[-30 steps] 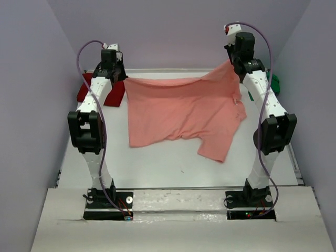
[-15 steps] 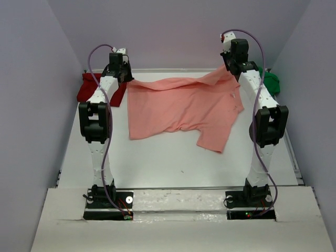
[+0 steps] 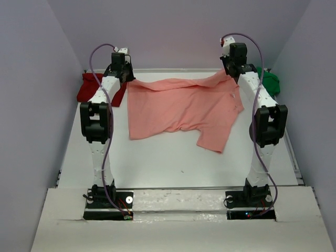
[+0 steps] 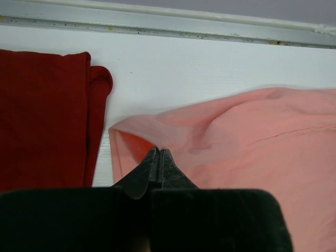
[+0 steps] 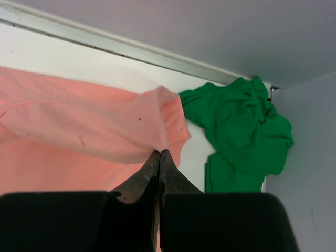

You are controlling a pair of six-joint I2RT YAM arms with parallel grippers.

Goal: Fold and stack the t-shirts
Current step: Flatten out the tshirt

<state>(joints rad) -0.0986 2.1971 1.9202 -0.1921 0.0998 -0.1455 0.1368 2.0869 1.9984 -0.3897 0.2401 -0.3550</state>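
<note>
A: While the left jaws and right jaws each clamp a far corner of the pink shirt (image 3: pixel 181 107), where's it lying?
B: Spread on the bench (image 3: pixel 173 163), red shirt (image 3: pixel 86 89) left, green shirt (image 3: pixel 270 83) right. Limp, light cloth; likely sags between holds, so corners and hems suit.

The top camera looks down from high behind the near edge across the whole table (image 3: pixel 173 163), while each wrist camera sits low and close, facing the far rail (image 4: pixel 157 23), all three sharing the salmon-pink t-shirt (image 3: pixel 181 107).
</note>
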